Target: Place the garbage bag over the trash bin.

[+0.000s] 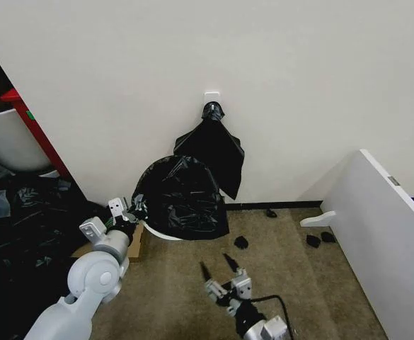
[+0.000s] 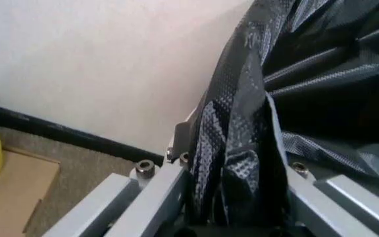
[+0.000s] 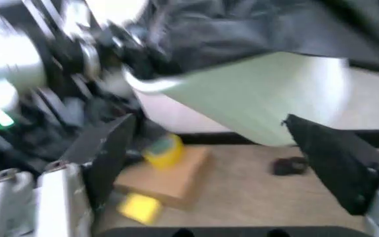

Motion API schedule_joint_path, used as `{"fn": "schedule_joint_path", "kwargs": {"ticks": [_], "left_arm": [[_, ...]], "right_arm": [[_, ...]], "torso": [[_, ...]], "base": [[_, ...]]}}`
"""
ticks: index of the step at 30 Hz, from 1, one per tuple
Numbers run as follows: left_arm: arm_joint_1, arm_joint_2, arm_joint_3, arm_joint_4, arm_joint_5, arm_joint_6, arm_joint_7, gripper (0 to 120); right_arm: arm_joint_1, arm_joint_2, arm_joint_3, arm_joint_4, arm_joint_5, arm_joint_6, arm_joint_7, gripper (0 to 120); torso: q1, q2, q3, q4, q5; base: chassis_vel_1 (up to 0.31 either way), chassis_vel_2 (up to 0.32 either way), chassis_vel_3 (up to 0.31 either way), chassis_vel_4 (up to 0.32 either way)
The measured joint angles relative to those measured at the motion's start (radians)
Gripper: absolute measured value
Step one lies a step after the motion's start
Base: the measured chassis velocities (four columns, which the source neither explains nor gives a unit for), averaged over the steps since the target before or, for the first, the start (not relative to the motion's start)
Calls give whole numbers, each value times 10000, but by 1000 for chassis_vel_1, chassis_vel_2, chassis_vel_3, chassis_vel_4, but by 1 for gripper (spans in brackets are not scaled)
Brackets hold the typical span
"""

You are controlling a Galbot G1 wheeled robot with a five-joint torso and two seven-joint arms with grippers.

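Note:
The garbage bag (image 1: 182, 195) is a glossy black sheet draped over the trash bin, which leans against the wall. Only the bin's white lower edge (image 1: 163, 233) peeks out below the bag. My left gripper (image 1: 132, 211) is at the bag's left edge, shut on a fold of the plastic (image 2: 236, 148). In the right wrist view the pale green-white bin wall (image 3: 255, 98) shows beneath the bag (image 3: 242, 24). My right gripper (image 1: 219, 268) hovers over the carpet in front of the bin, open, its black fingers (image 3: 107, 153) spread wide with nothing between them.
A knotted bunch of black bags (image 1: 212, 149) hangs on the wall behind the bin. A heap of black plastic (image 1: 23, 212) and a white tub with a red frame (image 1: 8, 138) lie at left. A white panel (image 1: 387, 227) stands at right. A cardboard piece (image 3: 170, 177) with a yellow tape roll (image 3: 163, 148) lies near the bin.

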State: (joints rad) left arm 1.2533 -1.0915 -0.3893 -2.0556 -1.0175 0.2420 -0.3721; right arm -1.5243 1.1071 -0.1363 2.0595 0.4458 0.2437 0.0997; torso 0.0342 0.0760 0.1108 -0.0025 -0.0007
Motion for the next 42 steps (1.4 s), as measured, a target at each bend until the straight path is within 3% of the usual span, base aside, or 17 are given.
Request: {"fn": "schedule_joint_path", "kwargs": {"ticks": [4, 13, 29, 33, 42], "left_arm": [[51, -30, 31, -118, -35, 24, -5, 1], [61, 12, 67, -186, -157, 33, -11, 1], [-102, -213, 233, -20, -151, 56, -15, 1], [-67, -246, 230, 5, -131, 52, -7, 1], [-64, -243, 221, 14, -89, 51, -10, 1]], "right_arm": [[347, 294, 33, -425, 801, 579, -720, 99], [899, 671, 195, -662, 1638, 969, -1253, 98], [925, 375, 324, -409, 2254, 1030, -1503, 46], [806, 280, 312, -341, 2011, 1050, -1513, 26], [670, 213, 310, -370, 1573, 1049, -1426, 2]], "torso": [[0, 0, 0, -1, 2], [0, 0, 0, 0, 2], [0, -1, 0, -1, 1], [0, -3, 0, 0, 1], [0, -2, 0, -1, 1]], "base": [[0, 0, 0, 0], [0, 0, 0, 0], [0, 0, 0, 0], [0, 0, 0, 0], [0, 0, 0, 0]]}}
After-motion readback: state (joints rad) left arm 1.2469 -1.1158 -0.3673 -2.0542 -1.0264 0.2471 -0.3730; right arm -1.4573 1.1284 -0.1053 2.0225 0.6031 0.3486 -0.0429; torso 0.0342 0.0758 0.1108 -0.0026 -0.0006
